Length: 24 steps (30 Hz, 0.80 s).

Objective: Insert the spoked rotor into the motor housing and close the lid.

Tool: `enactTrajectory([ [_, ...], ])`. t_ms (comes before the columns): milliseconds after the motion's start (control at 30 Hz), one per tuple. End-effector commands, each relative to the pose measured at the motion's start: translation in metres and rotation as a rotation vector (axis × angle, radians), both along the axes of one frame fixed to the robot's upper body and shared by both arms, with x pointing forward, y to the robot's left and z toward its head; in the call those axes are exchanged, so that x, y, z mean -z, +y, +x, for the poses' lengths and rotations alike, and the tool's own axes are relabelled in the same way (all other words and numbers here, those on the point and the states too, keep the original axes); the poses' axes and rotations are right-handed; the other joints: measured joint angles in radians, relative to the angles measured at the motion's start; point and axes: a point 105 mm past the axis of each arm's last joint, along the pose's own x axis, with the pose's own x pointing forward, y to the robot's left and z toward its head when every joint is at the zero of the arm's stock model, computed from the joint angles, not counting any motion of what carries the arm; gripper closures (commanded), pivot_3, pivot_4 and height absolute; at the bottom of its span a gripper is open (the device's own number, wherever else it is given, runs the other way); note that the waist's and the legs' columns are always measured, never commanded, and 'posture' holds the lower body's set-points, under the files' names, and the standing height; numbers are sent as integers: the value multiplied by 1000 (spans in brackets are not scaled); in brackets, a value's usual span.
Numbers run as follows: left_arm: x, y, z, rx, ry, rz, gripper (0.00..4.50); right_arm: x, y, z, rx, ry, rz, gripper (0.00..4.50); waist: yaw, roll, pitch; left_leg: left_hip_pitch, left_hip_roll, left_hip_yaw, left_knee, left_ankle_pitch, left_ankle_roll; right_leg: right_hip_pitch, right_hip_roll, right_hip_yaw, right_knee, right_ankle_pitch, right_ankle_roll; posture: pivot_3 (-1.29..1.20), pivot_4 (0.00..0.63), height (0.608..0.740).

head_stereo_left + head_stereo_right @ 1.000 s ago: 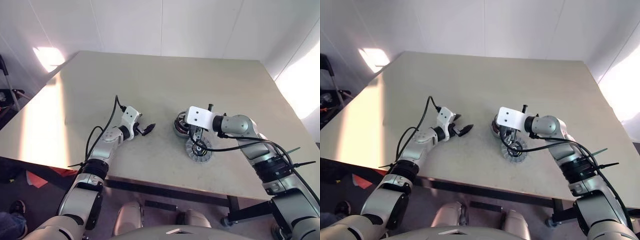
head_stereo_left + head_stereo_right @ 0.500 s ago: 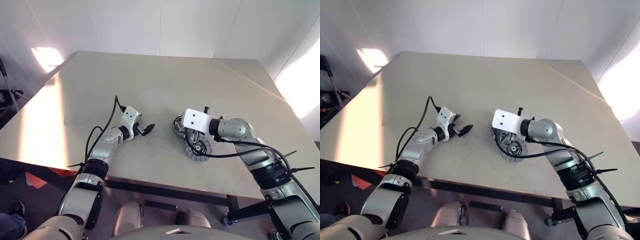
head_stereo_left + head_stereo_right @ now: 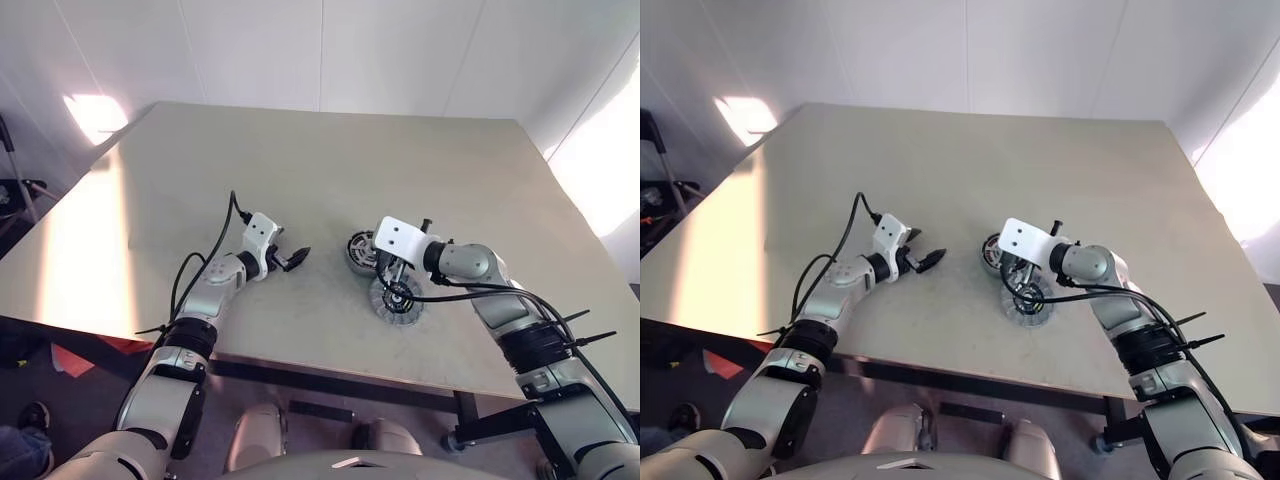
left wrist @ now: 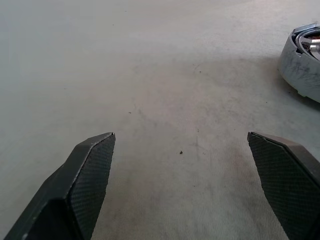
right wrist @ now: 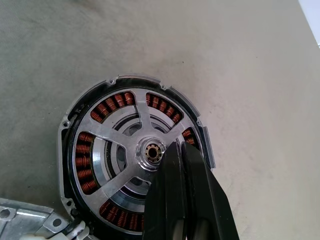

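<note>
Rotor seated in housing; lid loose on table point(image 3: 300, 160).
I see housing point(image 5: 132, 160) holding rotor point(image 5: 127, 150); lid point(image 3: 397, 300) just beside; right gripper point(image 5: 181, 150) clenched empty over the hub; left gripper point(image 4: 182, 145) spread, empty.

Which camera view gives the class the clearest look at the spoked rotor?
The right wrist view: the spoked rotor sits inside the motor housing, spokes and copper windings plain, with the shut right hand over it. In the head views the housing is small beside that hand. The left wrist view catches a grey edge only.
</note>
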Motion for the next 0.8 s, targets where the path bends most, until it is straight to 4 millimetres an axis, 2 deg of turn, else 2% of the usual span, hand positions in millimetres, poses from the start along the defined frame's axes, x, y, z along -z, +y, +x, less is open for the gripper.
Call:
enactTrajectory([
  [33, -15, 2, 5, -5, -57, -7, 0, -27, 9, -2, -77, -64, 28, 4493, 0, 0, 0, 0, 0, 0, 0, 0, 0, 0, 0, 0, 0, 0, 0, 0, 0, 740],
  [200, -15, -1, 6, 2, -58, -10, 0, -74, 2, 5, -161, -188, -45, 4493, -1, 0, 0, -2, 0, 0, 0, 0, 0, -2, 0, 0, 0, 0, 0, 0, 0, 740],
  [267, -16, -3, 7, 3, -59, -12, 0, -75, -11, 7, -205, -176, -160, 4493, 0, 0, 0, -2, 0, 0, 0, 0, 0, -2, 0, 0, 1, 0, 0, 0, 0, 740],
  [367, -15, -4, 7, 6, -59, -13, 0, -66, -43, 18, -226, -176, -418, 4493, 4, -1, 0, -1, 0, 0, 1, 0, 0, -1, 0, 0, 0, 0, 0, 0, 0, 740],
  [467, -15, -5, 7, 6, -60, -13, 0, -65, -53, 22, -296, -178, -535, 3871, 1, -1, 1, -1, 0, 0, 1, 0, 1, 0, 0, 0, 0, 0, 0, 0, 0, 740],
  [600, -13, -2, 6, -9, -59, -17, 0, -65, -45, 23, -431, -204, -650, 2540, -14, -1, 1, -6, 0, 1, 1, 0, 2, -5, 0, 0, 2, 0, 0, 0, 0, 740],
  [700, -12, 1, 5, -21, -59, -19, 0, -63, -33, 16, -516, -195, -652, 2540, -23, -1, 1, -8, 1, 1, 2, 2, 5, -8, 0, -1, 4, 0, -1, 0, 0, 740],
  [800, -11, 4, 4, -32, -59, -19, 0, -82, -19, 20, -513, -269, -603, 2540, -26, -1, 1, -9, 1, 1, 4, 1, 6, -8, 0, -1, 4, 0, -1, 0, 0, 740],
])
